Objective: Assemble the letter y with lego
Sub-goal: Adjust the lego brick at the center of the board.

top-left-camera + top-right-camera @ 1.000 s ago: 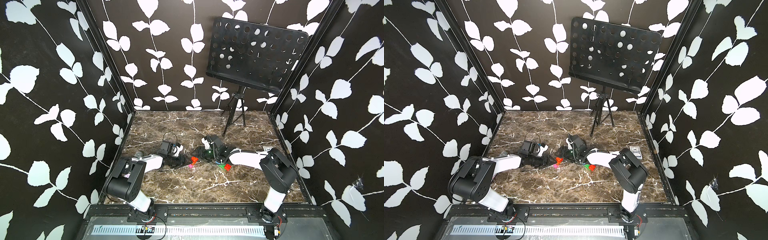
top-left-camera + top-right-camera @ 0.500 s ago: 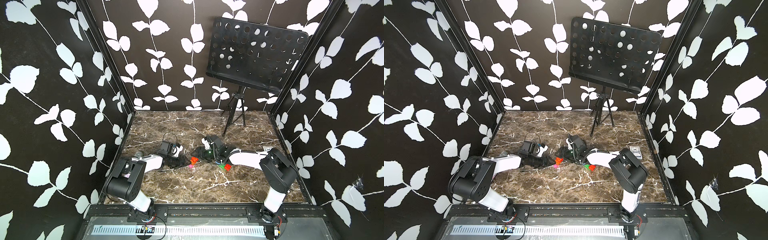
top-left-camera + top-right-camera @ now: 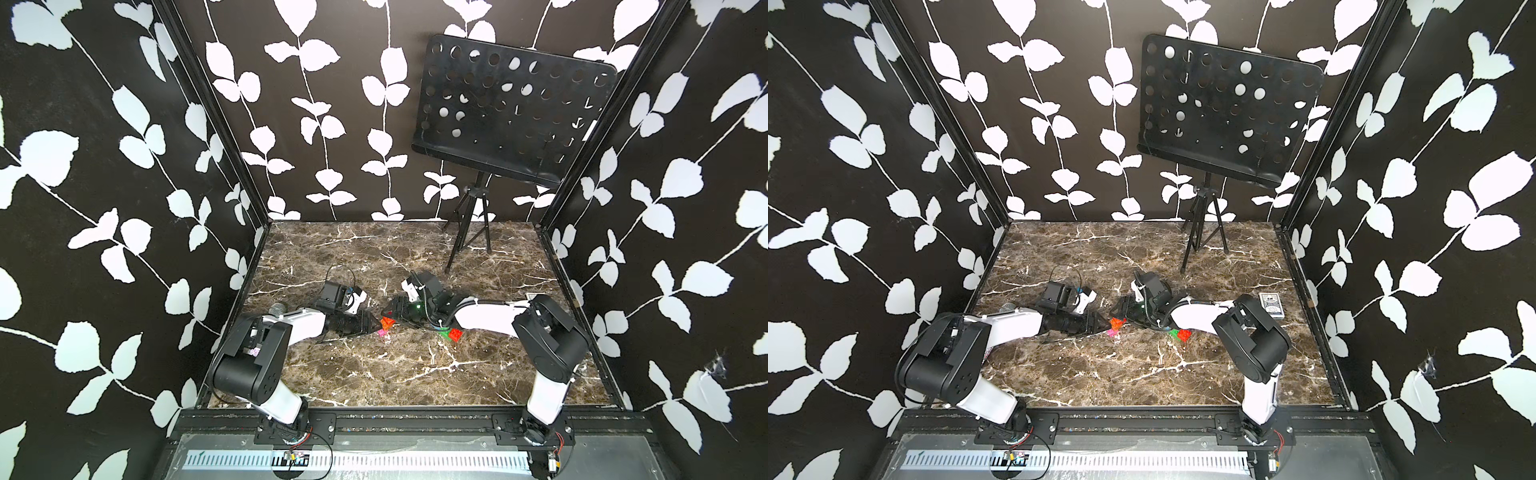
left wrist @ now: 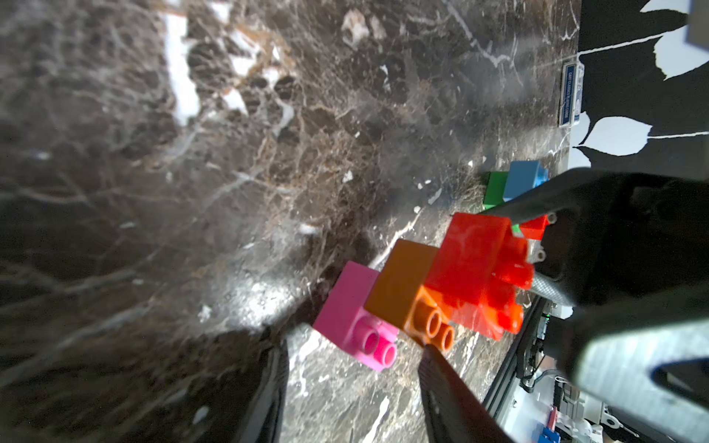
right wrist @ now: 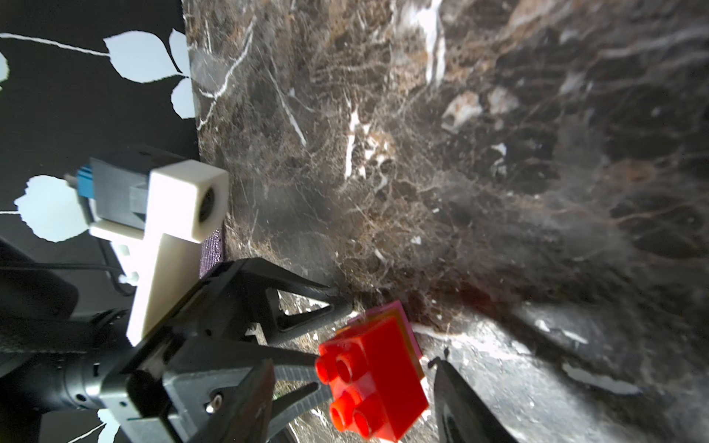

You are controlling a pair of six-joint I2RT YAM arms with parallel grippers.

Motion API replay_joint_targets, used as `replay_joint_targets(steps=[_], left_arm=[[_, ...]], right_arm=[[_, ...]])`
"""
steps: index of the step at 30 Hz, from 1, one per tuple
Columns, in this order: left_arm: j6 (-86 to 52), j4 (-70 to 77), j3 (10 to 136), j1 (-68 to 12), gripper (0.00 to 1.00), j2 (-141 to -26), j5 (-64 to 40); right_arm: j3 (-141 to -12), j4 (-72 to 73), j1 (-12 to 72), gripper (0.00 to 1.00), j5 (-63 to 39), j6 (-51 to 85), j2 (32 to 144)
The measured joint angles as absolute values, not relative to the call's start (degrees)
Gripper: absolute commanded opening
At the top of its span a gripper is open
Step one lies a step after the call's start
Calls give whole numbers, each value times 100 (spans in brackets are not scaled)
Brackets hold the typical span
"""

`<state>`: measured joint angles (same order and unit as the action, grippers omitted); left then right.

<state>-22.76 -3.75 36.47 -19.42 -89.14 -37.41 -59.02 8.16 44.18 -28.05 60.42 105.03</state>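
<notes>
A stepped stack of lego leans just above the marble: a pink brick [image 4: 347,314], an orange brick [image 4: 403,287] and a red brick [image 4: 475,264]. My right gripper [image 5: 353,368] is part open around the red brick [image 5: 380,379], a finger on either side. My left gripper [image 4: 355,345] is open, facing the stack's stud side. One of its fingertips [image 4: 431,351] touches the orange studs, and the pink brick sits off its other finger. In both top views the grippers meet nose to nose at the red brick [image 3: 387,322] [image 3: 1116,323]. A green bar [image 4: 495,190] with a blue brick [image 4: 523,178] lies behind.
That green, red and blue cluster [image 3: 453,333] lies under my right forearm. A black music stand [image 3: 511,112] stands on its tripod at the back right. A card deck [image 3: 1271,305] lies by the right wall. Patterned walls close in three sides.
The left gripper's jaws have narrowed a little round the stack's end. Both arms and the bricks stay where they were.
</notes>
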Motion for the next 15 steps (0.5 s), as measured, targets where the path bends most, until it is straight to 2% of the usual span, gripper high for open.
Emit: replay_joint_targets(steps=[7,15], left_arm=[[-2268,-543,3726,-1938,64,-8844,-3669],[-2344,-676,3723,-1881,59,-8672,-3736]], right_arm=[[-5902,838,4418,64,-2810,6045,10501],[-5902,880,4423,64,-2808,6053,10501]])
